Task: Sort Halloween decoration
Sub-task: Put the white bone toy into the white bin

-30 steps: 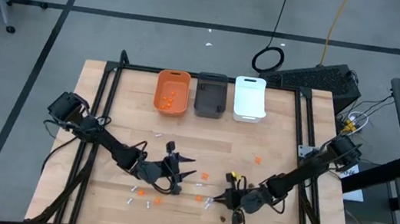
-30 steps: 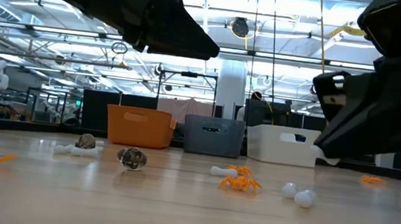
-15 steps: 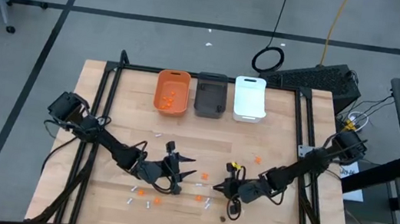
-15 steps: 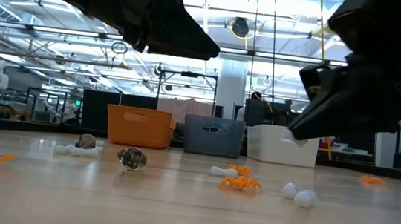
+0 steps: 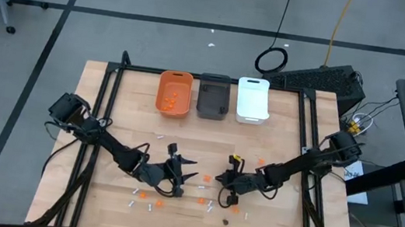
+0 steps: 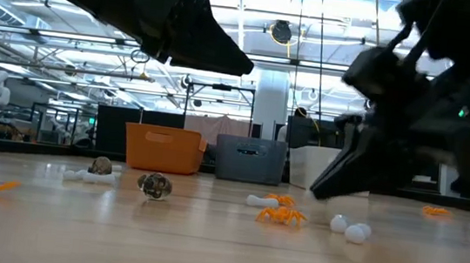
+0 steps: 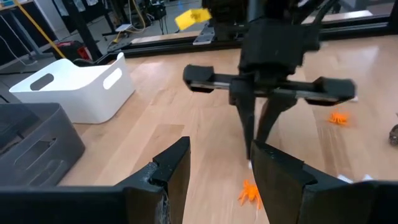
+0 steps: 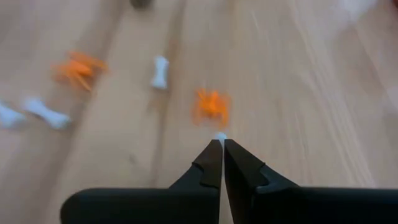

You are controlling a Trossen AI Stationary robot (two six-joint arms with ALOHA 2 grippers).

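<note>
Scattered decorations [image 5: 206, 179] between both arms

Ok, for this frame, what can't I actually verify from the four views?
- Whether the shut right gripper holds anything: a white speck shows at its fingers in the right wrist view, too blurred to identify.
- Contents of the dark grey plastic bin and white plastic bin: too small in the high view, walls hide them in the low view.
- Small dark lump on the wooden table: too tiny to identify.

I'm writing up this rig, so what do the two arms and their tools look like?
Both arms are dark, slim and jointed, with black cables looped near their bases. The right tool has a wide black crossbar and two thin tapering fingers; a yellow tag sits above it. The left tool has broad, blocky black fingers.
</note>
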